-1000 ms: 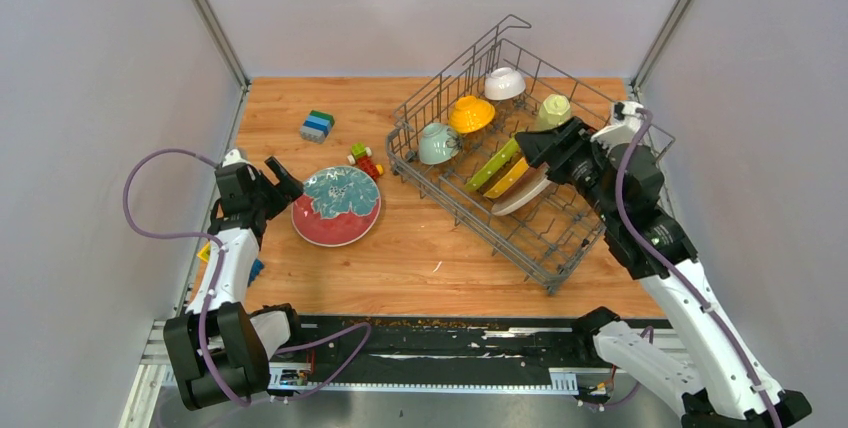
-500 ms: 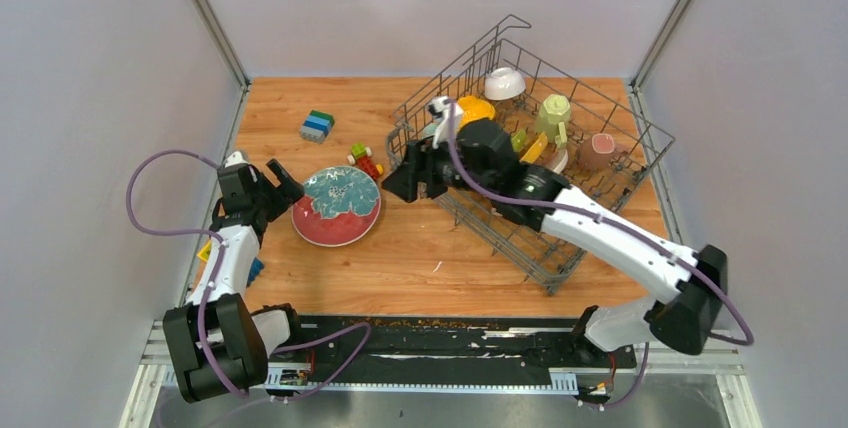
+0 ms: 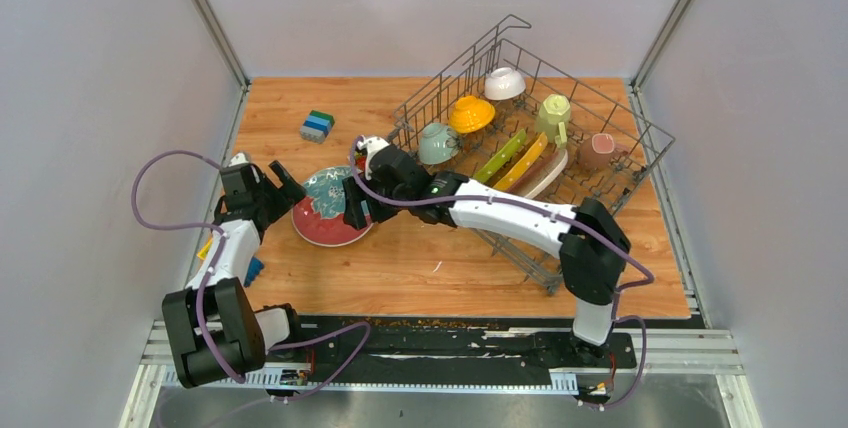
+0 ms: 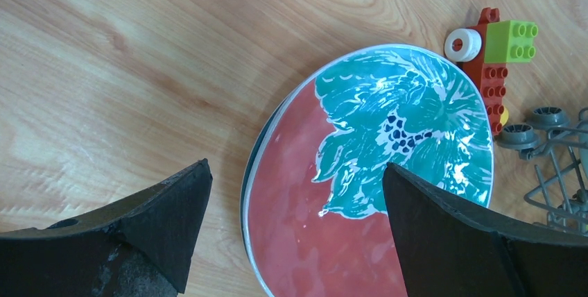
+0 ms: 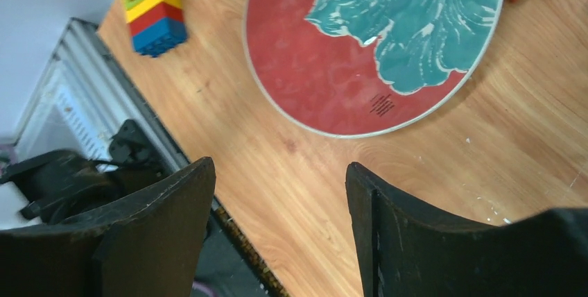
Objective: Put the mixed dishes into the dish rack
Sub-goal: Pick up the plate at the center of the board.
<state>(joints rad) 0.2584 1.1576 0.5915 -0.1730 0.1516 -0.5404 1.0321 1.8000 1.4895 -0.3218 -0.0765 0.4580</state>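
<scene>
Rack (image 3: 540,243) mostly loaded (bowls (image 3: 471,113), mugs (image 3: 553,108), plates (image 3: 525,163)); pink plate (image 3: 325,210) left on worktop (image 3: 400,268). Left tool (image 4: 297,168) and right tool (image 5: 279,165) released, empty.

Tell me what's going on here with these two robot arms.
The robot is loading dishes into the dish rack, which already holds bowls, mugs and plates. One red plate with a teal leaf pattern lies flat on the table. The right gripper, open and empty, reaches across to the plate's rack side, while the left gripper sits open at its opposite edge. Neither has hold of it yet.
</scene>
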